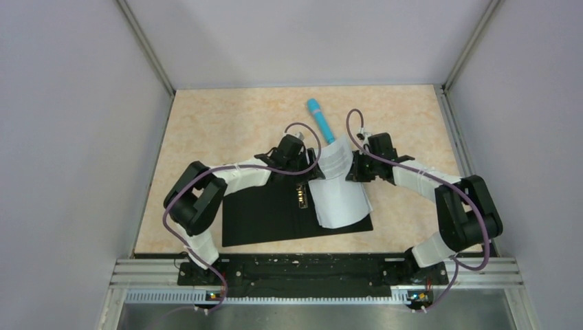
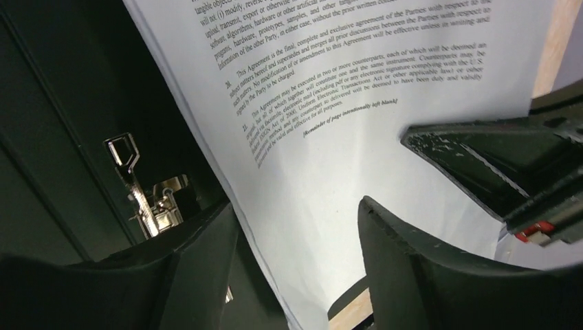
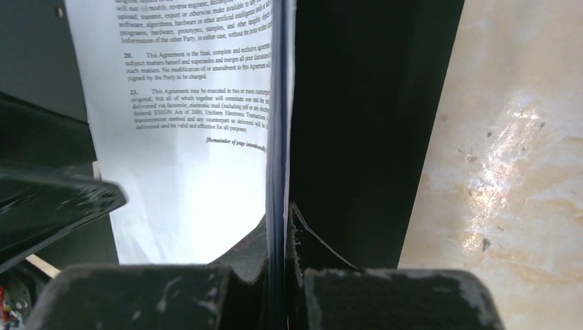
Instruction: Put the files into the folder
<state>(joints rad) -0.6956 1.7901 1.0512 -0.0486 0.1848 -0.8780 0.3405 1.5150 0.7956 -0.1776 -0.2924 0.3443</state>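
While the right gripper (image 3: pixel 280 234) pinched the files (image 1: pixel 340 199) to hold them over the folder (image 1: pixel 261 213) mid-frame, the left gripper (image 2: pixel 295 206) kept its fingers apart.

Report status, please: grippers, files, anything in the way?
Left gripper open at files. Right gripper shut on files, partly over open folder. Blue flashlight beyond, touching files.

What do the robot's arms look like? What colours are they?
The left arm and right arm have chunky black joints with white sections between. A purple cable loops along each. The left gripper and right gripper have black, scuffed fingers.
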